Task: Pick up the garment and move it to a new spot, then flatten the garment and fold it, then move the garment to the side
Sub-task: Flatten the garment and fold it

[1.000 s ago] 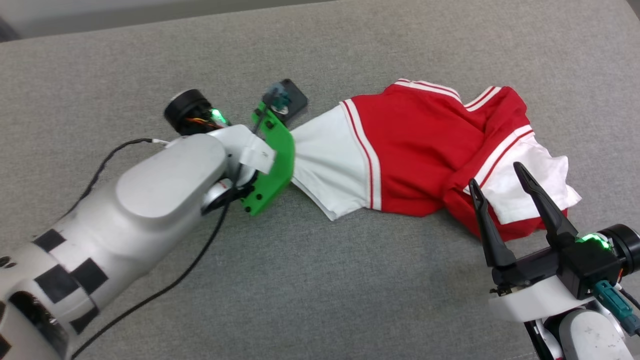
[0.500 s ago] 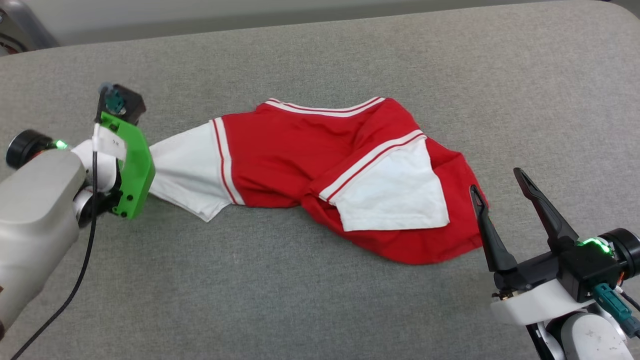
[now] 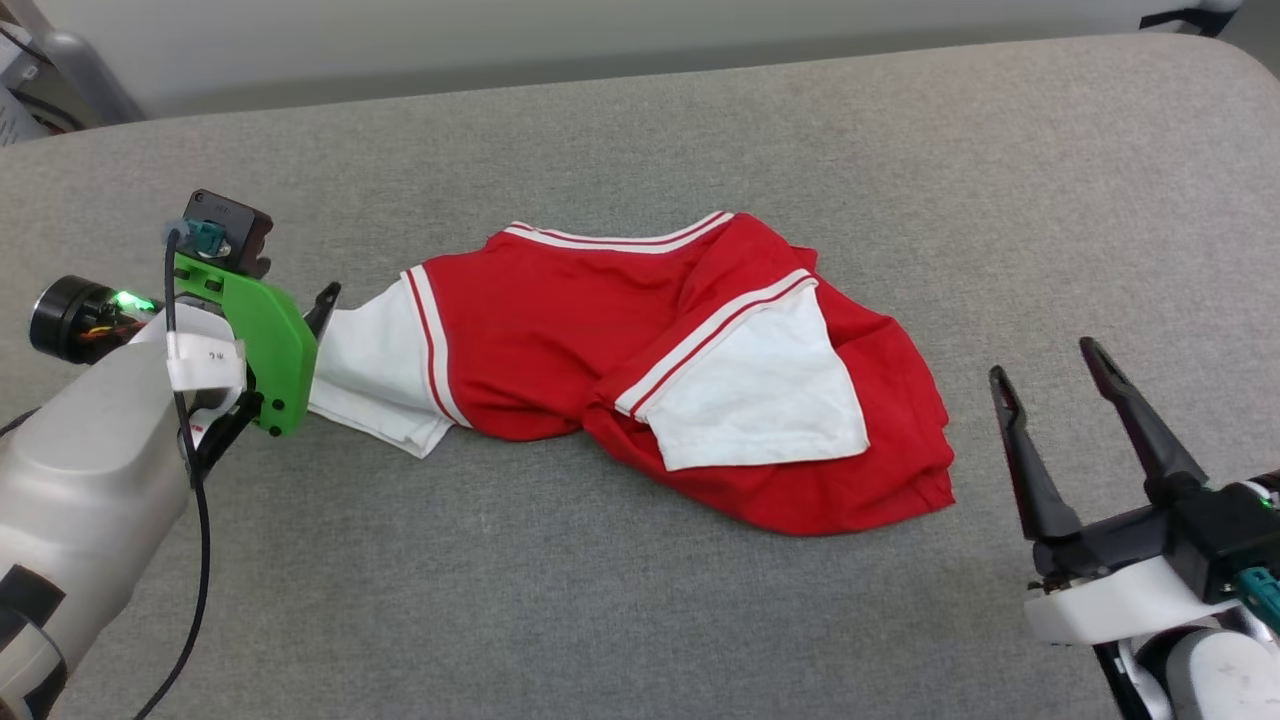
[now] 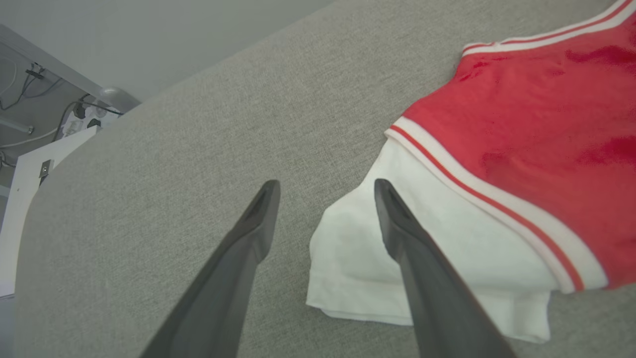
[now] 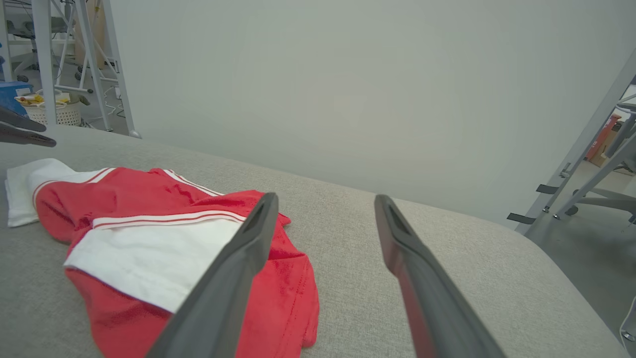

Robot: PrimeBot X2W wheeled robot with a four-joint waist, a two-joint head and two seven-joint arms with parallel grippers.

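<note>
The left gripper (image 4: 325,184) is open and holds nothing. Its two dark fingers are spread over the cuff end of a white sleeve (image 4: 397,268). Whether the finger above the cloth touches it I cannot tell.

That sleeve belongs to the red T-shirt (image 3: 560,340), which lies rumpled in the middle of the grey padded surface (image 3: 640,620). Seen from the head, the left gripper sits at the shirt's 9 o'clock. The second sleeve (image 3: 760,400) is folded across the red body toward 4 o'clock. The hem (image 3: 850,505) is bunched at about 5 o'clock.

The right gripper (image 3: 1043,360) hangs past the hem at the shirt's 4 o'clock. It is also wide open and empty, and apart from the cloth.

The shirt looks light, limp and easily creased. It should sag and trail from any single pinch, and its layers may slide over one another. I judge the best holds to be the firmer seamed edges: the sleeve cuff, the striped shoulder join or the hem. Each should be pinched through one layer where possible, with both grippers spread wide to pull it flat.

In the right wrist view a white basket (image 5: 47,112) stands on the floor at 10 o'clock, beyond the padded surface. It holds something yellowish, too small to name. A blue bin (image 5: 7,92) stands just beside the basket, and what it holds cannot be seen.
</note>
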